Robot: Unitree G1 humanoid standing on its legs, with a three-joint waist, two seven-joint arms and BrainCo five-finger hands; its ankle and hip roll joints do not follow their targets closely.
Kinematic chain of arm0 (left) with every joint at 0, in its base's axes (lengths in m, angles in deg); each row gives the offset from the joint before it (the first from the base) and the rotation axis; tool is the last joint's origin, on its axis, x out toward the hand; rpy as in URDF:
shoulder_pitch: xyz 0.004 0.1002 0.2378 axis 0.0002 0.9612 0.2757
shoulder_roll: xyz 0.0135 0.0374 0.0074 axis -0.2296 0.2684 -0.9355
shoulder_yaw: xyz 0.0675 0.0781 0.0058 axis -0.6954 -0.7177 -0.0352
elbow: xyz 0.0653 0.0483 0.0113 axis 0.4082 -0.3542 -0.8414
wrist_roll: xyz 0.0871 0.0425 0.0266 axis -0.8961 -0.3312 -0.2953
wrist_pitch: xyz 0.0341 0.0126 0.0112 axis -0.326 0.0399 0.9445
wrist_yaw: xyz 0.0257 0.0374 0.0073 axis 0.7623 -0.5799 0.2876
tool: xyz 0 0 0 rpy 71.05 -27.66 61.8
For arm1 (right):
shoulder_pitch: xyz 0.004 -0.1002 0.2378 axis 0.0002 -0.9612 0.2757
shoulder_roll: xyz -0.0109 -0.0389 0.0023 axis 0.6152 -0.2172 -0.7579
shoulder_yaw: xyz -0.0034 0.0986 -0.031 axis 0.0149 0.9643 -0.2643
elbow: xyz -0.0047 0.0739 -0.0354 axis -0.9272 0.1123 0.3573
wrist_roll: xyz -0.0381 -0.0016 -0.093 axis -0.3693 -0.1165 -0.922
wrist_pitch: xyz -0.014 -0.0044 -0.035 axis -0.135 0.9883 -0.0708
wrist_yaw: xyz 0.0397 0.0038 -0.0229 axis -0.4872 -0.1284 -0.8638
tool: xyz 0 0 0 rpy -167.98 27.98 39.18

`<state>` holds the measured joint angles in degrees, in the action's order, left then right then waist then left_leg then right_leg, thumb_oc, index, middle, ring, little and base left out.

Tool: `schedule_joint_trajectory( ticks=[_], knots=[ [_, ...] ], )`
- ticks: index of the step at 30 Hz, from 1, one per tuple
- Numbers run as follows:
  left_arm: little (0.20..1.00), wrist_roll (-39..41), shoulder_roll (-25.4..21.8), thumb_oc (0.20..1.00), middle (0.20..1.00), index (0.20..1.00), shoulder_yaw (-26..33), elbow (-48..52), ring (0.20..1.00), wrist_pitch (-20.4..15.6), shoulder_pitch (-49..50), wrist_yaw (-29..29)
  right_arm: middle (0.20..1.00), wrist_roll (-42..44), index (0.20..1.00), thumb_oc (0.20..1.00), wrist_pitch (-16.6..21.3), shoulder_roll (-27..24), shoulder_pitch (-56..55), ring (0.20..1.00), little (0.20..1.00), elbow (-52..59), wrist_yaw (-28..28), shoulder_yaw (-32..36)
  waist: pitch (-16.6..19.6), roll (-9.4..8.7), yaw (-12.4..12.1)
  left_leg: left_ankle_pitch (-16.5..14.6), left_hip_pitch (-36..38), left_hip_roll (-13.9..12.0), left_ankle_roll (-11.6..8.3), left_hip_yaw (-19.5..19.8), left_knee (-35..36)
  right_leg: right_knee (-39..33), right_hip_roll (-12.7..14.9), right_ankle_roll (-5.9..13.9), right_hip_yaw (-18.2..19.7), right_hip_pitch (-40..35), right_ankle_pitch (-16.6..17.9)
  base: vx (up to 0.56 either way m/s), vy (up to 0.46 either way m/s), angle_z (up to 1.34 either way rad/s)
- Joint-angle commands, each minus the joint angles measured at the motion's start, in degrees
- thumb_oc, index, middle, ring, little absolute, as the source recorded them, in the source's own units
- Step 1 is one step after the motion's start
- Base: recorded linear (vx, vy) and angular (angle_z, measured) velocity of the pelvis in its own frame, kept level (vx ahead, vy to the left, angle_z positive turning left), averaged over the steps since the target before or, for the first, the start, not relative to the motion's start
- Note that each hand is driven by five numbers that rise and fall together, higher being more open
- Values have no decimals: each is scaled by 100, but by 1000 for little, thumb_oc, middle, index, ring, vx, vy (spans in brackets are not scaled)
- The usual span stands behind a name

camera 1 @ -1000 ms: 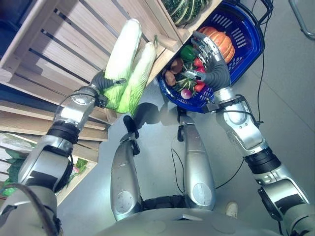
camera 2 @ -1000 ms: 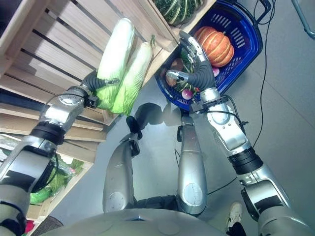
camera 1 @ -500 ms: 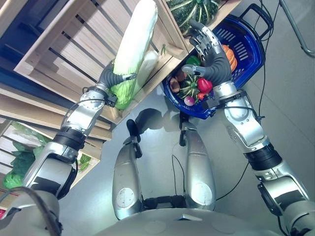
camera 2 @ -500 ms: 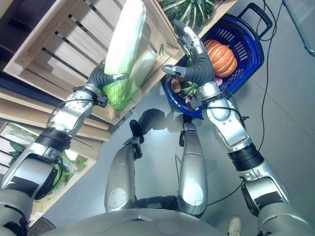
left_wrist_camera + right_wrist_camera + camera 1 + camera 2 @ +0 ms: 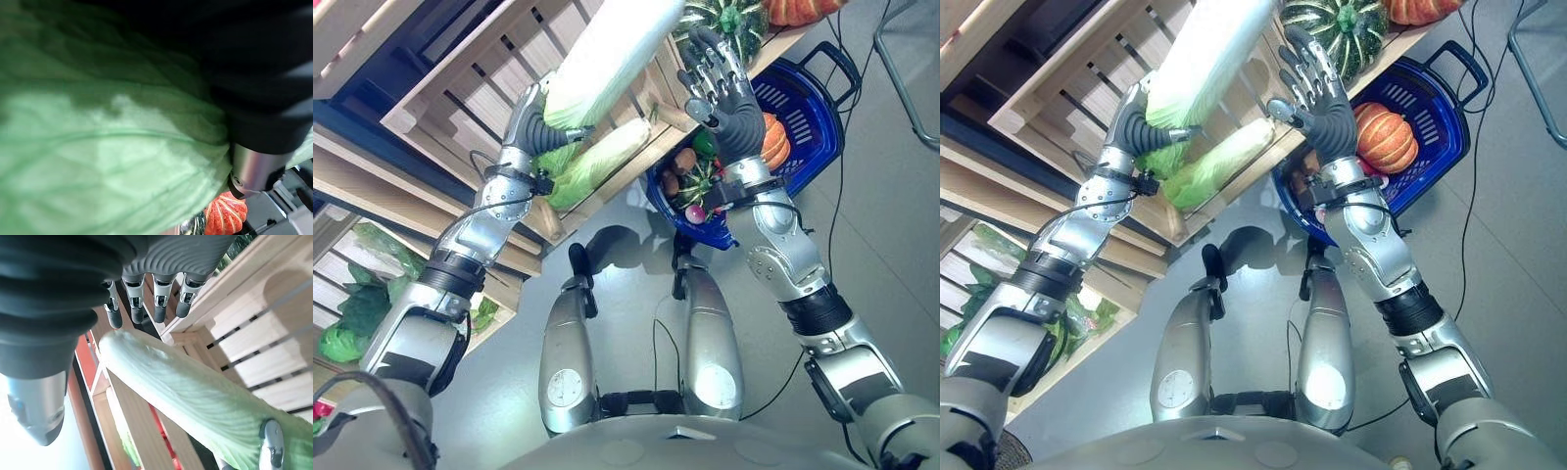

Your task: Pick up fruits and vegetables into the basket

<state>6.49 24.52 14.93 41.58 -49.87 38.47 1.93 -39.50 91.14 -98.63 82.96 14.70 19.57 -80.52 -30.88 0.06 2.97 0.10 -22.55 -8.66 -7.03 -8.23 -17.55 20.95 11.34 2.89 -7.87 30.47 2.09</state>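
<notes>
Left hand (image 5: 546, 122), at ten o'clock in the head view: fingers wrapped round the leafy green base of a long napa cabbage (image 5: 612, 49), which is lifted clear of the wooden crate (image 5: 460, 88) and slants toward twelve o'clock. The low grip on the thick end appears chosen to carry the weight while the pale top swings free. The left wrist view shows crinkled leaf pressed against the palm.

A second napa cabbage (image 5: 602, 162) lies on the crate's front edge, just below the held one.

Right hand (image 5: 720, 83), at one o'clock: fingers spread and straight, holding nothing, raised beside the upper length of the lifted cabbage. Judged to be positioned to steady or receive the long head. The right wrist view shows the fingertips (image 5: 156, 308) near the cabbage tip but apart from it.

Blue basket (image 5: 803, 93) on the floor at two o'clock, below the right forearm, already holds an orange pumpkin (image 5: 771, 137) and small vegetables. A striped green squash (image 5: 1332, 24) rests on the shelf above.
</notes>
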Motion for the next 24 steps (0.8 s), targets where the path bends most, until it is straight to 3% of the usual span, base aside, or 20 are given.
schedule_joint_trajectory(
  ticks=[1, 7, 17, 21, 24],
  knots=[
    [200, -829, -396, 200, 200, 200, 231, 653, 200, -493, -453, 839, 1000, 383, 1000, 1000, 228, 184, 333, 1000, 1000, 764, -47, 170, 109, -119, -21, 40, 7, 50, 128, -171, -165, -129, 226, 265, -156, -612, -172, 0, 0, 0],
    [200, -1815, -517, 200, 200, 200, 14, 760, 200, -499, -651, 1439, 1000, 736, 1000, 1000, 269, 337, 448, 1000, 1000, 751, -112, 105, 143, -131, -51, 85, 11, 54, 127, -172, -135, -178, 251, 270, -188, -627, -104, -3, -4, 2],
    [200, -2539, -545, 200, 200, 200, -428, 874, 200, -175, -900, 1809, 1000, 1276, 1000, 1000, 254, 522, 562, 1000, 1000, 633, -553, -61, 179, -140, -60, 80, 12, 72, 129, -151, -136, -197, 251, 286, -167, -631, -82, 0, 0, 0],
    [200, -2301, -433, 200, 200, 200, -489, 921, 200, -38, -915, 1782, 1000, 1003, 1000, 1000, 434, 582, 583, 1000, 1000, 550, -978, -75, 172, -140, -62, 79, 17, 78, 136, -143, -129, -206, 251, 292, -154, -635, -73, 0, 0, 0],
    [200, -1653, -203, 200, 200, 200, -444, 932, 200, 70, -825, 1548, 1000, 428, 1000, 1000, 399, 690, 601, 1000, 1000, 547, -1066, -68, 171, -135, -60, 84, 23, 101, 140, -126, -102, -224, 239, 300, -129, -635, -64, 0, 0, 0]
  ],
)
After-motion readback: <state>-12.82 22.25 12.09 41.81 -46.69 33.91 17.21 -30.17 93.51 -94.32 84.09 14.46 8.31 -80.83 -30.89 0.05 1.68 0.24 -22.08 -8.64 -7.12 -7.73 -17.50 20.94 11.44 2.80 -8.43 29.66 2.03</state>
